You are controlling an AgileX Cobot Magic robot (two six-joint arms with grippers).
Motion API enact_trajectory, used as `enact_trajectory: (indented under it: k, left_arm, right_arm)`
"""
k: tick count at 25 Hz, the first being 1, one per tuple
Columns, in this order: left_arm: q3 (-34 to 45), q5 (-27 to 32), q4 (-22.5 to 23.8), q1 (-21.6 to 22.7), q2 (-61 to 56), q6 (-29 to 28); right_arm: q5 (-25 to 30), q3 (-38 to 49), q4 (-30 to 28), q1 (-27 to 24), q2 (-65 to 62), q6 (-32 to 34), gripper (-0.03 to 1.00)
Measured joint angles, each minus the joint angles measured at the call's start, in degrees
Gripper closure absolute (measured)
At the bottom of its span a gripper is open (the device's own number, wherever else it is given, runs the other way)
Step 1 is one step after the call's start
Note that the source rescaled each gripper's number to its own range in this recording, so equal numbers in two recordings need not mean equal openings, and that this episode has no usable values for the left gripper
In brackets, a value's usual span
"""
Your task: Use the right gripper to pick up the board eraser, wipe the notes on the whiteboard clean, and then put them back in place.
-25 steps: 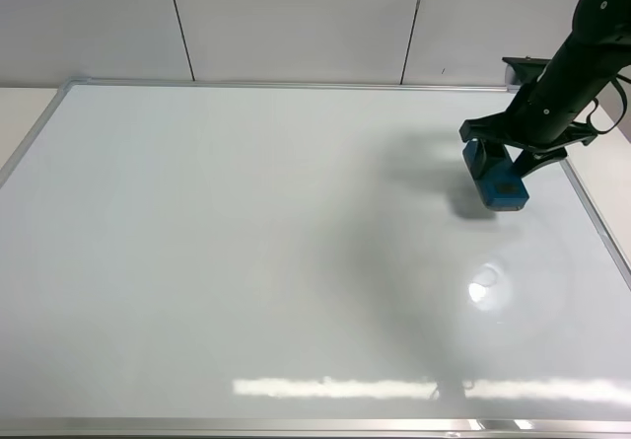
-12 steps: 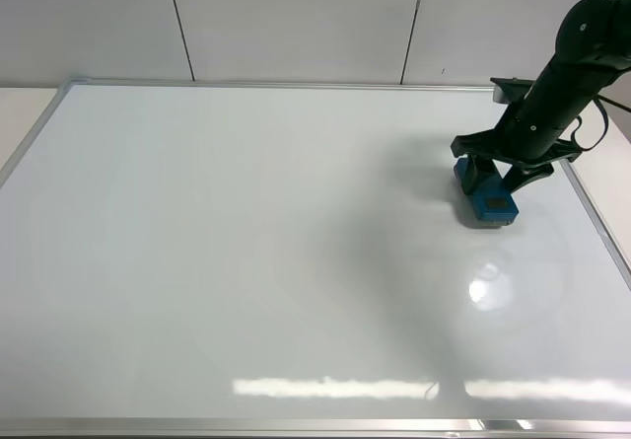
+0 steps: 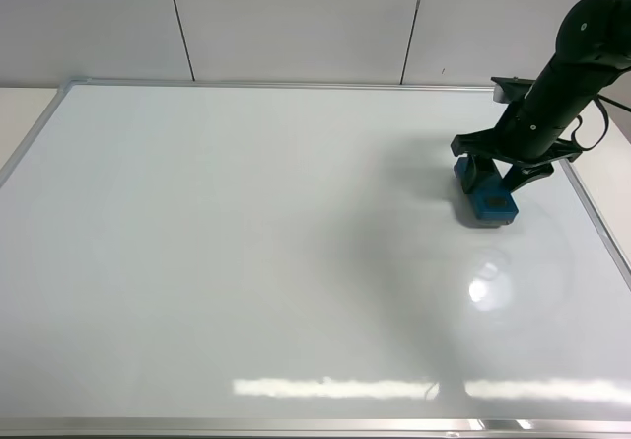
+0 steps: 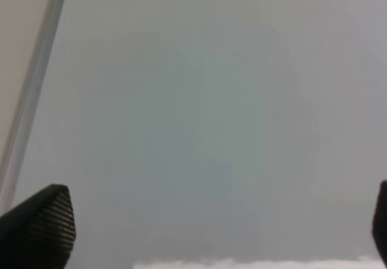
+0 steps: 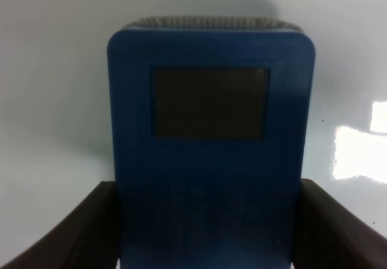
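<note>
The whiteboard [image 3: 246, 242] fills the exterior high view, and no black notes show on it. The teal-blue board eraser [image 3: 488, 202] lies flat on the board near its right edge. My right gripper [image 3: 495, 182] is shut on the eraser's middle, one finger on each side. In the right wrist view the eraser [image 5: 211, 148] fills the middle, with one dark patch showing and my fingers [image 5: 78, 233] against its sides. My left gripper [image 4: 208, 233] is open and empty over bare whiteboard [image 4: 211, 112]; it is out of the exterior high view.
The board's silver frame [image 3: 592, 212] runs just right of the eraser, and also shows in the left wrist view [image 4: 33, 87]. Bright glare spots [image 3: 483, 289] lie in front of the eraser. A panelled wall [image 3: 296, 20] stands behind the board.
One second ago the eraser hung slightly higher and further right. The right gripper lowered it a little leftward onto the board. It has held still for the last half second.
</note>
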Motion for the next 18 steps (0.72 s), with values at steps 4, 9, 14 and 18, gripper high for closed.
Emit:
enact_trajectory:
  k: [4, 9, 14, 18]
  left_arm:
    - [0.0, 0.0, 0.0, 0.0, 0.0, 0.0]
    - [0.0, 0.0, 0.0, 0.0, 0.0, 0.0]
    - [0.0, 0.0, 0.0, 0.0, 0.0, 0.0]
    - [0.0, 0.0, 0.0, 0.0, 0.0, 0.0]
  right_arm:
    - [-0.28, 0.0, -0.15, 0.0, 0.0, 1.95, 0.5]
    - [-0.44, 0.0, 0.06, 0.0, 0.0, 0.2, 0.01]
    - [-0.5, 0.0, 0.62, 0.0, 0.0, -0.29, -0.02]
    - [-0.5, 0.0, 2.24, 0.0, 0.0, -1.7, -0.03]
